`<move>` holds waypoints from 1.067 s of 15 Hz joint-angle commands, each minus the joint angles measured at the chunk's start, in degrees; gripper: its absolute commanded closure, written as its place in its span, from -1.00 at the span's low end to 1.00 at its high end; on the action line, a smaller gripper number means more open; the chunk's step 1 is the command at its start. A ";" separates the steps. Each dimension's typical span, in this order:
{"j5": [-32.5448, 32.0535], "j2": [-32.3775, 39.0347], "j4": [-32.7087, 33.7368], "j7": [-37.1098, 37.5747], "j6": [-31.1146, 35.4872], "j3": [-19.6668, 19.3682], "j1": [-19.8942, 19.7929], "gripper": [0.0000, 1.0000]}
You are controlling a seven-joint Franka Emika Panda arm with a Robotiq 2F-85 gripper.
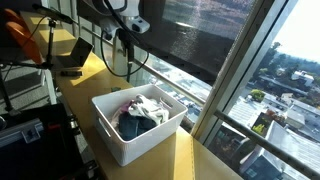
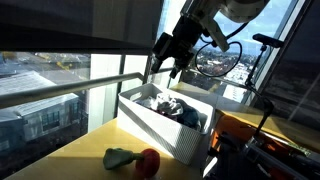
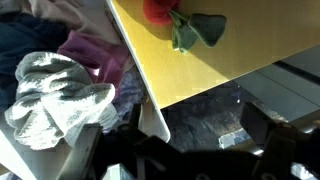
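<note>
The gripper [image 2: 171, 66] hovered above the boxy white plastic bin [image 2: 160, 132] of crumpled clothes [image 1: 140, 112] on the smooth yellow worktop [image 2: 70, 155]; its jaws were wide open. A soft red toy with green leaves lay nearby

An exterior view: set high, looking down the length of the yellow table [image 1: 200, 165], with the window [image 1: 200, 40] along its right; the white bin [image 1: 112, 130] sits mid-frame at middle distance.
An exterior view: set above the bin's rim, facing the opposite way, with the window on its left; a soft red toy with green leaves [image 2: 120, 157] lies closest, the bin behind it.
Wrist view: close, aimed steeply down over the bin's edge.
Shared: both exterior views show the bin and the gripper [image 2: 168, 64]; the wrist view also shows the red toy.
</note>
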 commanded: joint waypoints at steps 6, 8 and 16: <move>-2.43 3.66 -5.35 -7.96 7.55 -7.13 -8.24 -1.00; -1.66 8.14 -4.36 -8.99 10.10 -7.32 -8.78 -1.00; -1.42 25.30 2.93 -8.52 13.49 -7.44 -9.00 -0.45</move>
